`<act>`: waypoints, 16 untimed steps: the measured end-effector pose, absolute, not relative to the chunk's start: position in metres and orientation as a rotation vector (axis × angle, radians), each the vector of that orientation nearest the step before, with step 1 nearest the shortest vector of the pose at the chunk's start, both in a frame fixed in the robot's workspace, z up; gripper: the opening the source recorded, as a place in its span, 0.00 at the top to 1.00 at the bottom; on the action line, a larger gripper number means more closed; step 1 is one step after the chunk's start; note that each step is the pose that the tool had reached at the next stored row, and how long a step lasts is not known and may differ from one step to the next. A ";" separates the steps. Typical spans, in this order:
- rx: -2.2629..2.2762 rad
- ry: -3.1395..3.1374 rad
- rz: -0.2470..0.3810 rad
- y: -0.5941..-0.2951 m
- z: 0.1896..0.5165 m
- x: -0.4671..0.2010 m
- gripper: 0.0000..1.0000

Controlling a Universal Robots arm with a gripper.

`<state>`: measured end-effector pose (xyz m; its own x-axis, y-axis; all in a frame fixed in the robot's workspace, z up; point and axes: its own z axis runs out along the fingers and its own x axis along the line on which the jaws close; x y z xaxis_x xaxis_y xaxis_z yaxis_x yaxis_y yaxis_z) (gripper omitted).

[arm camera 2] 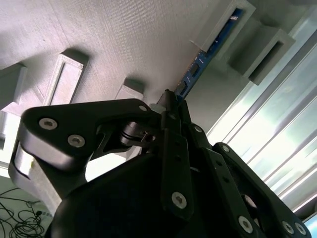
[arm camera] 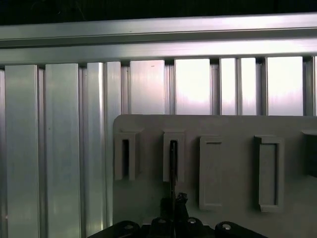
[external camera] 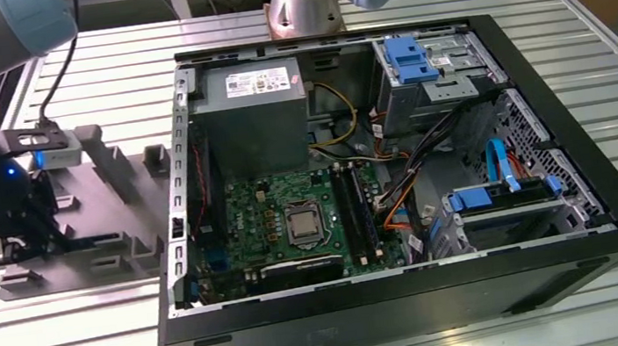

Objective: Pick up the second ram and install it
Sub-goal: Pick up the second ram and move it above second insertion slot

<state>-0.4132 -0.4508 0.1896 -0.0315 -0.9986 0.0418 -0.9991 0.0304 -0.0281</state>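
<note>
Second ram, a thin blue-green circuit board with dark chips [arm camera 2: 198, 64], has its far end in a raised slot pocket of the flat grey plastic holder plate [arm camera 2: 99, 29]. In the exterior view this plate lies on the ribbed metal bench [external camera: 572, 8], to the exterior view's left of the open black computer case [external camera: 597, 217].

The black two-fingered tool [arm camera 2: 172, 101] has its fingers drawn together on the near end of the board. In both wrist views they look pressed against its two faces, so I judge it to be pinching the second ram.

As a judgement, the work is at the pick-up. The grip looks made, but the board is not yet out of its pocket and has not been carried to the case. The long black memory slots [external camera: 355, 207] on the green motherboard [external camera: 254, 206] lie well apart from the tool. I cannot tell whether any of them already holds a stick.

The board is seen edge-on, as a thin line. Its long axis runs straight from the pocket to the tool's tips, seemingly across the tool's own length, with one end in the pocket and the other between the fingers.
</note>
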 end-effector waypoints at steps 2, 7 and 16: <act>2.179 -2.247 0.077 -0.451 0.192 -0.413 0.86; 2.179 -2.248 0.077 -0.451 0.200 -0.413 0.86; 2.179 -2.248 0.077 -0.451 0.210 -0.413 0.86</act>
<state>-0.4132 -0.4507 0.2104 -0.0316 -0.9986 0.0414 -0.9991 0.0304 -0.0282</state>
